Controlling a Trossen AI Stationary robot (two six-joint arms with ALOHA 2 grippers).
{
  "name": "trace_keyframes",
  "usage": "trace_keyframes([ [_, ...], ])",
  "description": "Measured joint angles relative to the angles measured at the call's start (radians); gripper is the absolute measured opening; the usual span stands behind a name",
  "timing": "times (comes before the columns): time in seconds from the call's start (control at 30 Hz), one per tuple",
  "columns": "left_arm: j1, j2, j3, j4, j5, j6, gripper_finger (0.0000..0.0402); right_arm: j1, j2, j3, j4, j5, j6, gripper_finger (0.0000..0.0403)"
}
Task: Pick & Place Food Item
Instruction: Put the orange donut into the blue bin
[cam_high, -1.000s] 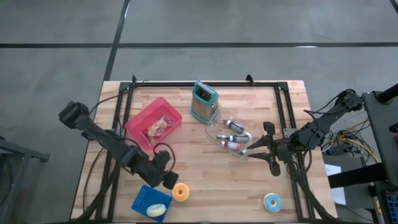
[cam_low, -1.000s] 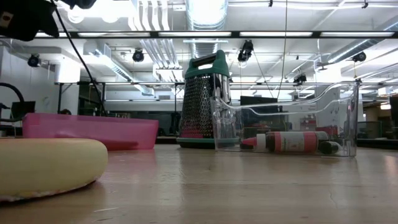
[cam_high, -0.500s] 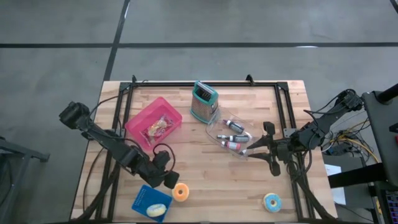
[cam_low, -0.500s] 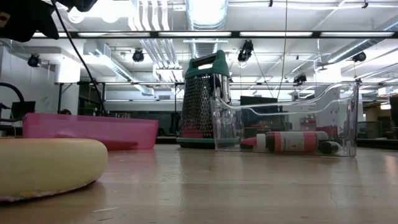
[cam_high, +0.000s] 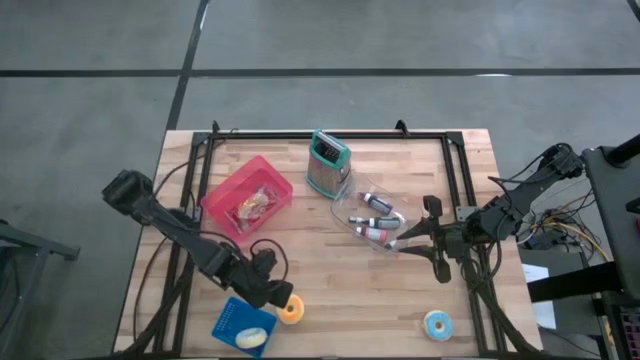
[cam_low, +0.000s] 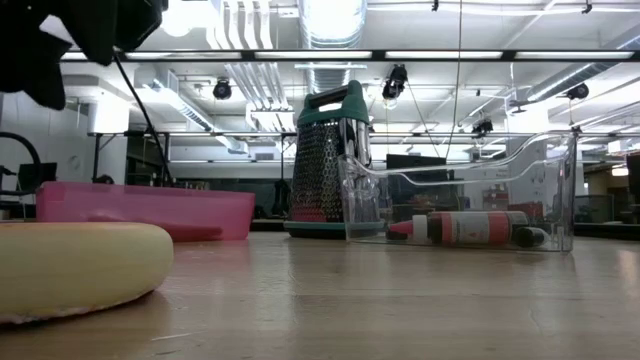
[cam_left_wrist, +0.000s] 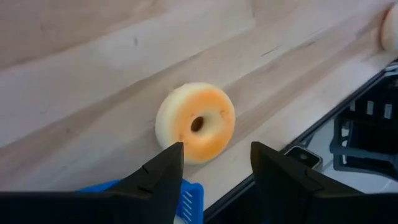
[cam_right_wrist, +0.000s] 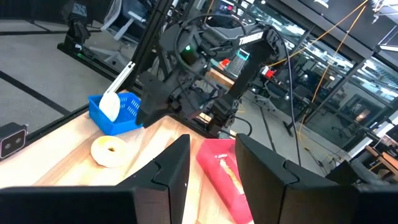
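Hovering over orange donut (cam_left_wrist: 195, 122), left gripper (cam_left_wrist: 212, 163), fingers spread, none touching it. Right gripper (cam_high: 414, 240) waits, spread, beside clear bin (cam_high: 372, 222).

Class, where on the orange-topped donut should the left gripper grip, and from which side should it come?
Grip the orange-topped donut across its outer rim, from above. It lies flat on the table, hole upward, and the left gripper likely must open wider to span it.
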Motion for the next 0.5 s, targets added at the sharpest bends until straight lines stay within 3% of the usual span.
trace_keyframes([
  [0.17,-0.002,0.063,0.003,0.055,0.016,-0.003,0.019,0.0,0.0,0.0,0.0,0.0,0.0,0.0123],
  [0.5,-0.001,0.186,0.003,0.102,0.152,-0.002,0.019,0.0,0.0,0.0,0.0,0.0,0.0,0.0123],
])
